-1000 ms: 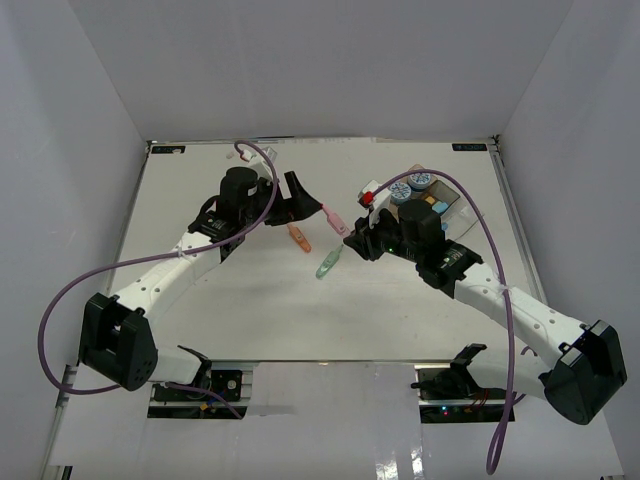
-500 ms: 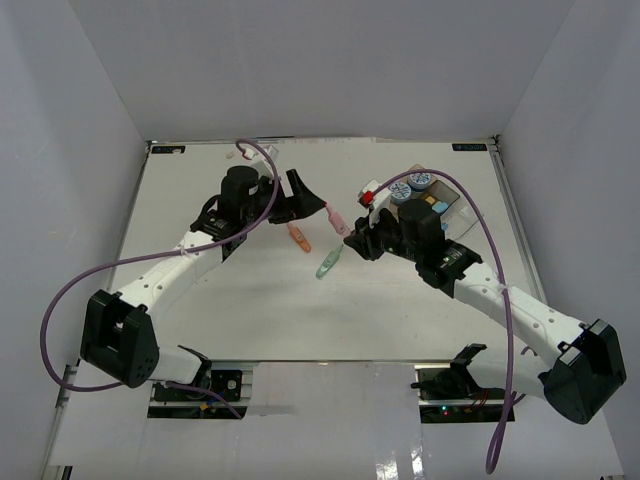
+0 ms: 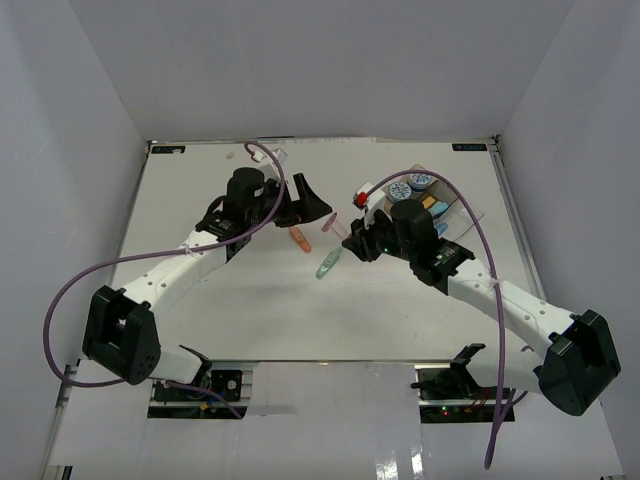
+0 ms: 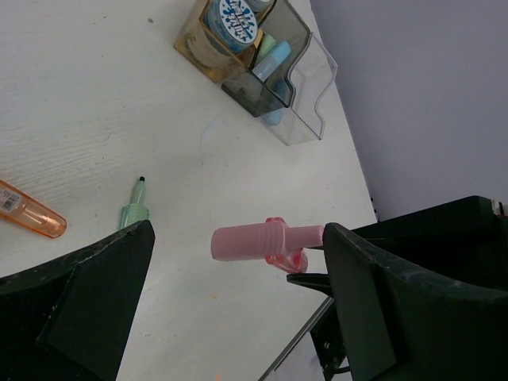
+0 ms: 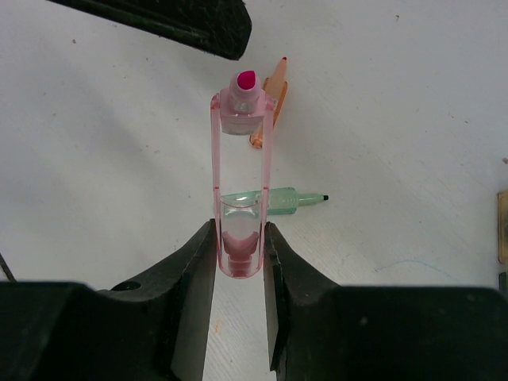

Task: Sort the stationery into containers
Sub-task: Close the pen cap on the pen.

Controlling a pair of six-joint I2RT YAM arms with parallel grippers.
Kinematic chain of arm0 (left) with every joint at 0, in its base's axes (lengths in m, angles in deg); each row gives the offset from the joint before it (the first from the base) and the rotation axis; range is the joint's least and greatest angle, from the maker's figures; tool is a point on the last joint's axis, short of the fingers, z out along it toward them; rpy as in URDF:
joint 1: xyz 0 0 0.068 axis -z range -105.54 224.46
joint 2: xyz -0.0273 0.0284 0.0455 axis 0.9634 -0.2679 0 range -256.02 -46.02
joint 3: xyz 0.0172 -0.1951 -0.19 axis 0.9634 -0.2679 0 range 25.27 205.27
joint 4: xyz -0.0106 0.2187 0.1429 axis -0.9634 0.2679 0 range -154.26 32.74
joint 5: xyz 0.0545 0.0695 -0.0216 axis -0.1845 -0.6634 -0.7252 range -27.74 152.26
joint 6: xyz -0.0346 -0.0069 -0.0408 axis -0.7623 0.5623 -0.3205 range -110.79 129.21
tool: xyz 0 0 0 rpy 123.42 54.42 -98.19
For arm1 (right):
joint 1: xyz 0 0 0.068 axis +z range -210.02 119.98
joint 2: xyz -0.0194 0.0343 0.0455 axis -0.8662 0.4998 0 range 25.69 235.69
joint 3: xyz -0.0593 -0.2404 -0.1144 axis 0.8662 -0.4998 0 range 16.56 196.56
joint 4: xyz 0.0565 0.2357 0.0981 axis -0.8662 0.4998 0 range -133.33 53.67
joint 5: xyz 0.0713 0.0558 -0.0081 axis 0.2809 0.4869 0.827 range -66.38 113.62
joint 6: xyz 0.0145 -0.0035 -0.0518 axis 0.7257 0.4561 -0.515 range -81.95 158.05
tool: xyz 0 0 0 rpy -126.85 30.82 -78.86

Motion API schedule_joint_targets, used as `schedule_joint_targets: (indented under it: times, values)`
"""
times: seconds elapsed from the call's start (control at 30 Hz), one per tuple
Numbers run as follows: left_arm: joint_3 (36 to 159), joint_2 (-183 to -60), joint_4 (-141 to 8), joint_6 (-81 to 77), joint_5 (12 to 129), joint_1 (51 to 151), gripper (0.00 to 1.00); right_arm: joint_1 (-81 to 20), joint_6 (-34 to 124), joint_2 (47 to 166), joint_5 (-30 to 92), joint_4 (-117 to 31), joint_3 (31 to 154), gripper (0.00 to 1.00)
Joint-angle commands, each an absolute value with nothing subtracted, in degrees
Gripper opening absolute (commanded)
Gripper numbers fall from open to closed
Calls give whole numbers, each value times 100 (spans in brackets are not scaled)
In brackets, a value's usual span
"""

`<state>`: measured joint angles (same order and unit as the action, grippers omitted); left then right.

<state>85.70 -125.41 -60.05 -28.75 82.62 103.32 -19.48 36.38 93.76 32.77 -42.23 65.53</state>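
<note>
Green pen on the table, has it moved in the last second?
No. The green pen lies where it did, at the same gap from the orange pen near it.

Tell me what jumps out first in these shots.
The pink piece, magenta tip showing, is clamped in the right gripper mid-table, with the open left gripper flanking its other end. The orange piece and green piece lie loose on the table. The containers at the far right hold patterned rolls and blue pieces.
</note>
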Motion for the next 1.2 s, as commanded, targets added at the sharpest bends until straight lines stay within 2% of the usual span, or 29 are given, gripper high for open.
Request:
schedule_joint_targets:
  times: [0.0,0.67,0.9,1.17]
  values:
    - [8460,-12626,-6083,-2867,8336,10381,98,-1924,3647,9389,3206,-4465,6842,22]
    - [8407,-12609,-6031,-2771,8063,10513,98,-1924,3568,9451,3100,-4623,6904,22]
    - [8565,-12345,-5978,-2631,8002,10513,98,-1932,3594,9407,3056,-5299,6386,20]
    - [8715,-12047,-5934,-2376,7897,10513,98,-1924,3524,9205,2898,-6714,5665,20]
